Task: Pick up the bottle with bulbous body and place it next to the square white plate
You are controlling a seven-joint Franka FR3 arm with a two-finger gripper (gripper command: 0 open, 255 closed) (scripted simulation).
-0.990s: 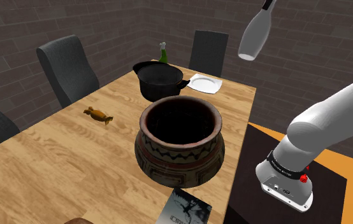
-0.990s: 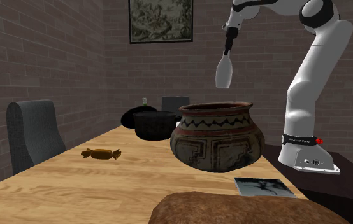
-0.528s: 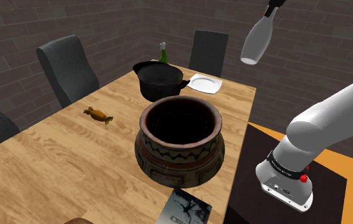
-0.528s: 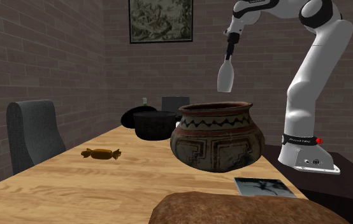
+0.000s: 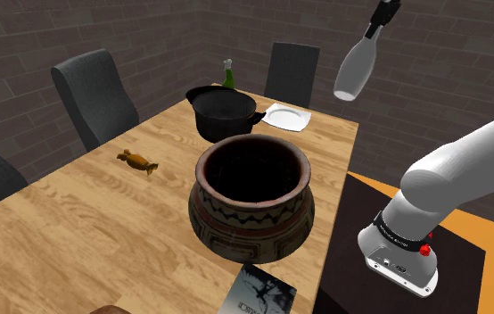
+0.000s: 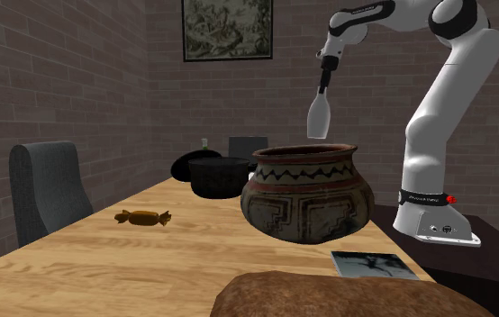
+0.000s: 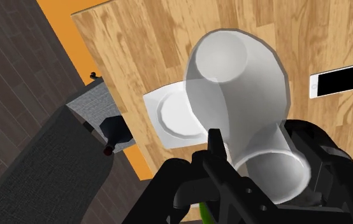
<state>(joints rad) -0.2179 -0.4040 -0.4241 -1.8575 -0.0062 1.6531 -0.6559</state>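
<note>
Pick done, placing not yet. At far edge of table (image 5: 76, 205), square white plate (image 5: 287, 116); right of it, well above the surface, white bottle (image 5: 358, 67), neck clamped in gripper (image 5: 378, 26). Left to do: lower beside plate, let go.

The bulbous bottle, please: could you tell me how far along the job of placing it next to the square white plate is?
Done: the pickup; the white bottle hangs by its neck from the gripper, high above the table. In hand: the carry; in the wrist view the square white plate lies beneath it. Left: lowering it onto bare wood beside the plate and opening the fingers.
</note>
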